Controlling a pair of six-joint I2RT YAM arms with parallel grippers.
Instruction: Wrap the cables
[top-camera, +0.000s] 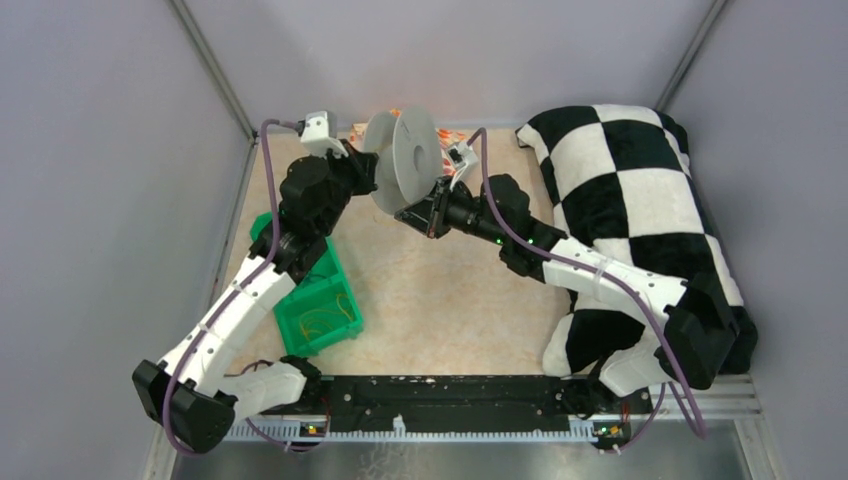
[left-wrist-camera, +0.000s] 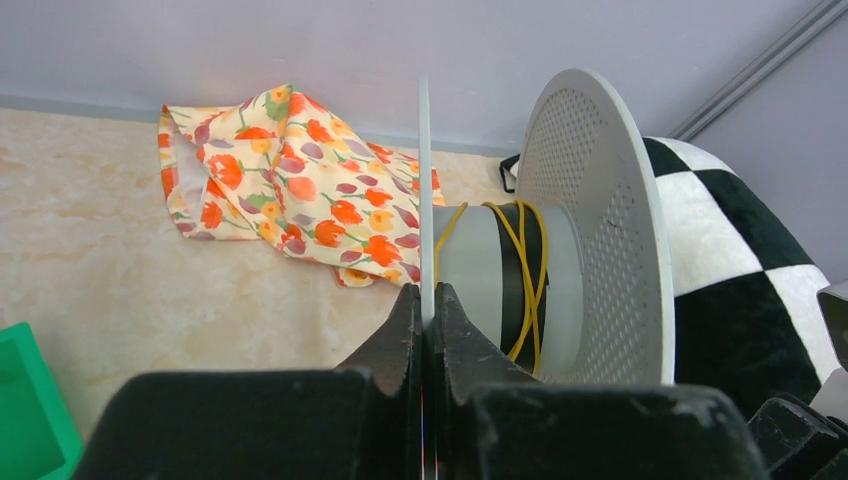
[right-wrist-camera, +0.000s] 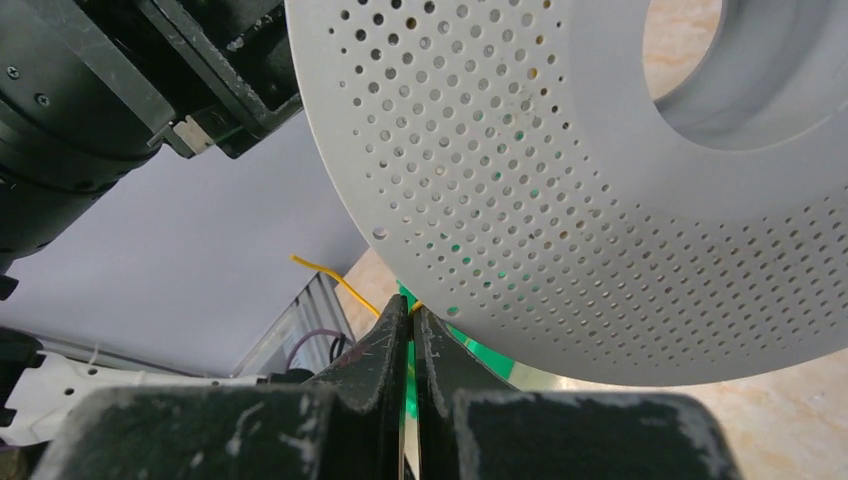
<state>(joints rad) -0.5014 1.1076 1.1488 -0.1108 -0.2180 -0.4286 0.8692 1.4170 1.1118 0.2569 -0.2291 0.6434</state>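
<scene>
The left tool (left-wrist-camera: 428, 298) is clamped on the thin rim of a perforated grey plastic spool (left-wrist-camera: 600, 230), whose hub just beyond carries loops of thread-thin, limp, light yellow wire cable (left-wrist-camera: 528, 270), while the closed right tool (right-wrist-camera: 408, 318) seems to pinch its springy free end, the sensible place to hold.

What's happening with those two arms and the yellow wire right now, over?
Left gripper shut on spool rim. Right gripper shut on yellow wire. A few turns wound on spool. Nothing seen blocking.
</scene>
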